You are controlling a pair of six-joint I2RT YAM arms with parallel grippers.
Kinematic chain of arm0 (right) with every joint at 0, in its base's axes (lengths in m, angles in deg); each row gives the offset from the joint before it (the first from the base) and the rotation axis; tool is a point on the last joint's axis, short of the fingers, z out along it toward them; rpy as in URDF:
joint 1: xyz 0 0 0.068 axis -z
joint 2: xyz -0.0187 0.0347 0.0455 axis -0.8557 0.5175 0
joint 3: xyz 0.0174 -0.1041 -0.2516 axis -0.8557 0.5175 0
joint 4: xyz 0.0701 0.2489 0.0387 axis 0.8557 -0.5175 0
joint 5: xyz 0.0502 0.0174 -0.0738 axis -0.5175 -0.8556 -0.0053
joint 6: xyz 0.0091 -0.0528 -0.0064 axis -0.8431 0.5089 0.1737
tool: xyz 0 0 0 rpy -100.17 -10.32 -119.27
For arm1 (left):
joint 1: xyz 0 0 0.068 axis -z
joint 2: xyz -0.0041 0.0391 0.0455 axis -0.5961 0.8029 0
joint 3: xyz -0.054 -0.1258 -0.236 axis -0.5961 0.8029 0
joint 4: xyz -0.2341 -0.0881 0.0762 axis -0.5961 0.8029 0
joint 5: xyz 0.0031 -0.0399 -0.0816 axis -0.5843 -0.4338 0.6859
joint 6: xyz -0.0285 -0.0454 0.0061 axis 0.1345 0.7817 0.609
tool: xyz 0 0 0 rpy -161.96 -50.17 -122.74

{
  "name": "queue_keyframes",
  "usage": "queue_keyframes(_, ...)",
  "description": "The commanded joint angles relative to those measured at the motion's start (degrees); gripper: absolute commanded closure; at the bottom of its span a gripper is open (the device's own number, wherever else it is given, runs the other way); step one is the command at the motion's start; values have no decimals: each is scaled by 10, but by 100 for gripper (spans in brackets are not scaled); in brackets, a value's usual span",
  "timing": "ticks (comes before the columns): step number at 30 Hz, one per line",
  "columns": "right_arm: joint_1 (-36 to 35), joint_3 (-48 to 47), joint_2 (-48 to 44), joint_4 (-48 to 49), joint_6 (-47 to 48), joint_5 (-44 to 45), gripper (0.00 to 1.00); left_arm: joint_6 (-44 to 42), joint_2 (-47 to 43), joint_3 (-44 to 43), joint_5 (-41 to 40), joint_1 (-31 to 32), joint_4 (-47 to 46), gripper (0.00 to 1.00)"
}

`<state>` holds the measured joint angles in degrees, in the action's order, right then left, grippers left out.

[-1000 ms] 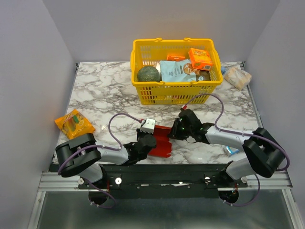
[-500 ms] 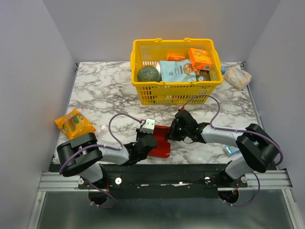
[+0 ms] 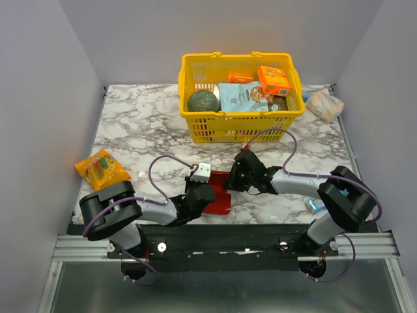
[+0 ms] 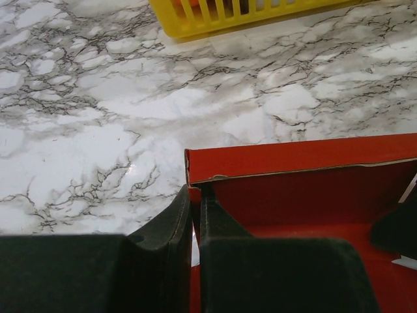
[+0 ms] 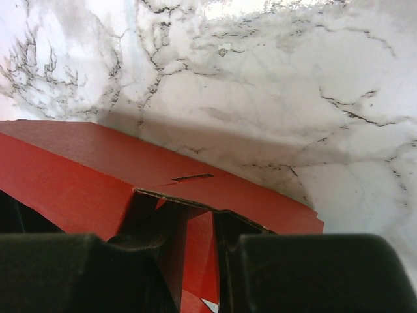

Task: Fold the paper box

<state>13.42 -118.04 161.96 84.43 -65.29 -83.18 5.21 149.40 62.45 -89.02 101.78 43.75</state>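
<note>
The red paper box (image 3: 219, 197) lies partly folded on the marble table near the front edge, between my two grippers. My left gripper (image 3: 199, 192) is at the box's left end. In the left wrist view it (image 4: 193, 218) is shut on a thin upright red wall, with the box's back wall (image 4: 300, 163) standing behind it. My right gripper (image 3: 234, 180) is at the box's right end. In the right wrist view it (image 5: 190, 244) has its fingers closed around a folded red flap under the box's slotted top panel (image 5: 98, 163).
A yellow basket (image 3: 238, 127) with an orange carton (image 3: 273, 79), a blue packet and a green ball stands at the back centre; its rim shows in the left wrist view (image 4: 228, 16). An orange snack packet (image 3: 101, 168) lies left. A wrapped bag (image 3: 324, 104) lies back right.
My right gripper has moved left toward the left gripper, bringing the box's right side with it, so the red sheet looks narrower. The left gripper has stayed in place.
</note>
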Motion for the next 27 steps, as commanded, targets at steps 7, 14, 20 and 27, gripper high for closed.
queue_keyframes(7, -28, 16, -100, -45, 41, 28, 53, 35, -5, -19, 78, -25, -10, 100)
queue_keyframes(14, -28, 100, -279, -84, 52, 58, 35, 34, -24, -6, 75, -50, -1, 100)
queue_keyframes(20, -7, 83, -350, -146, 90, 108, 45, 33, -28, -2, 77, -51, -9, 100)
queue_keyframes(27, 153, 50, -297, -95, 142, 48, 46, 32, -29, 1, 84, -51, -14, 100)
